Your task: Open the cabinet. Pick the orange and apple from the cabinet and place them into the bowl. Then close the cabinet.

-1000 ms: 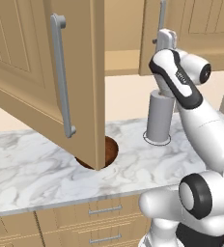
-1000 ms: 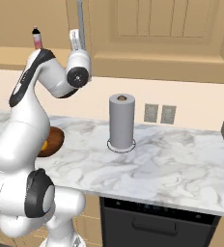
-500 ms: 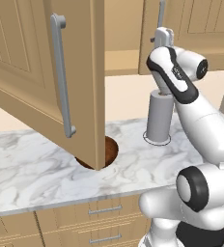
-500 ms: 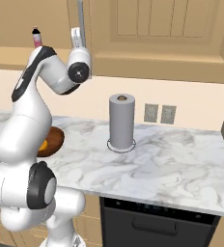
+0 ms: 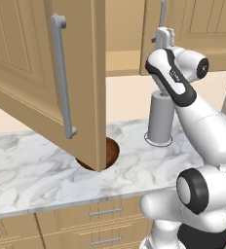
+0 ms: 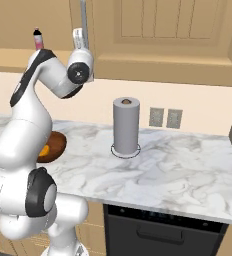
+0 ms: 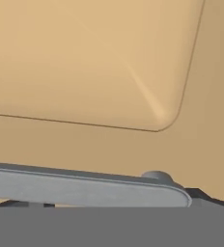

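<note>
Gripper (image 5: 164,35) raised at the grey bar handle (image 7: 85,189) of the cabinet's (image 5: 197,29) shut right door, jaws spread wide, nothing gripped. Left door (image 5: 47,82) swung open. Bowl (image 6: 52,148) on the marble counter (image 6: 178,175), orange (image 6: 44,150) inside; paper towel roll (image 6: 126,125) right of it.

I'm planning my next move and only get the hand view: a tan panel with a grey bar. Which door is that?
Observer: The right-hand door of the cabinet. The end effector is up at its handle, jaws open.
Operator: And the other door?
Observer: The left door stands wide open, out over the counter.
Operator: Anything in the bowl?
Observer: The right base view shows the orange lying in the bowl.
</note>
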